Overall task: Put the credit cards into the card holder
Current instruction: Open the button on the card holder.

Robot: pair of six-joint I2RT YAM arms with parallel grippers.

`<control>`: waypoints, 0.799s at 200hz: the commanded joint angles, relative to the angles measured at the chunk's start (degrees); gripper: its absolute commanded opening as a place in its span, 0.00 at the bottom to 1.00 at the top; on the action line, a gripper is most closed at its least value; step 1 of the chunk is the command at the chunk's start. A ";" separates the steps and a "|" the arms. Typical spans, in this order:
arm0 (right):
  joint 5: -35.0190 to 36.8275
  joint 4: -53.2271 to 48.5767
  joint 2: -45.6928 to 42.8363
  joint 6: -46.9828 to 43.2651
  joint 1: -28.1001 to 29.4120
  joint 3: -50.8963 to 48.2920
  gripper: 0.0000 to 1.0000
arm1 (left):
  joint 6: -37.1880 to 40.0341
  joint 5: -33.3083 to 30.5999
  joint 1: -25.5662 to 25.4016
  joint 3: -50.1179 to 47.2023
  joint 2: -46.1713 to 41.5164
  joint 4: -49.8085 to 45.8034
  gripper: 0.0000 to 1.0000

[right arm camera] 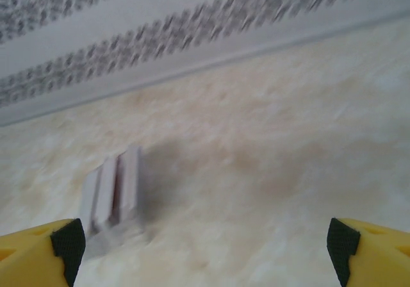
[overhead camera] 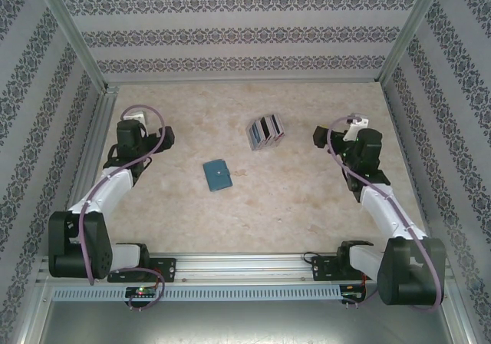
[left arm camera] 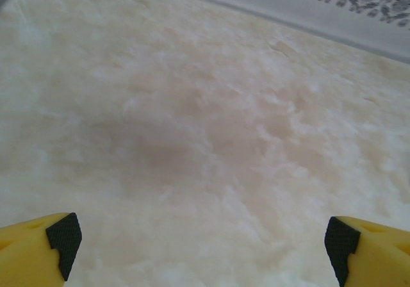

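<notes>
Apart, thin fanned cards [overhead camera: 265,132], rectangular wallet [overhead camera: 217,174].

Nothing legible anywhere. On the credit cards [overhead camera: 265,132] [right arm camera: 112,194], far of centre, any print too small to make out from above and too blurred from the right wrist. On the wall bands [overhead camera: 230,37], only a repeating ornament.
</notes>
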 commanded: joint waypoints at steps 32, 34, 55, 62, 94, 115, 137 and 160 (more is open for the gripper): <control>-4.17 -22.50 1.51 4.81 14.36 4.37 0.98 | -22.19 15.39 -1.78 -3.31 -3.12 -12.03 1.00; -3.36 -23.04 1.63 4.75 15.41 4.72 0.98 | -22.37 15.60 -1.99 -3.45 -2.97 -12.35 1.00; 6.25 -28.67 5.01 3.76 26.63 9.48 0.98 | -23.87 16.43 -4.26 -3.61 -2.33 -16.91 0.99; 8.87 -30.02 6.73 3.43 30.13 11.43 0.98 | -23.94 16.66 -5.04 -3.48 -2.09 -18.05 1.00; 12.36 -32.86 18.43 1.70 41.66 20.96 0.96 | -24.99 14.16 -7.44 -1.83 0.35 -23.63 1.00; 10.79 -36.83 27.89 2.09 45.45 29.46 0.87 | -26.83 14.39 -8.07 -0.82 3.06 -25.18 1.00; 12.10 -40.64 35.91 1.42 49.27 38.37 0.84 | -27.80 14.19 -9.02 -0.20 4.26 -24.85 1.00; 14.18 -45.80 43.01 -0.35 51.81 47.12 0.76 | -27.02 13.47 -9.03 1.35 5.40 -26.65 1.00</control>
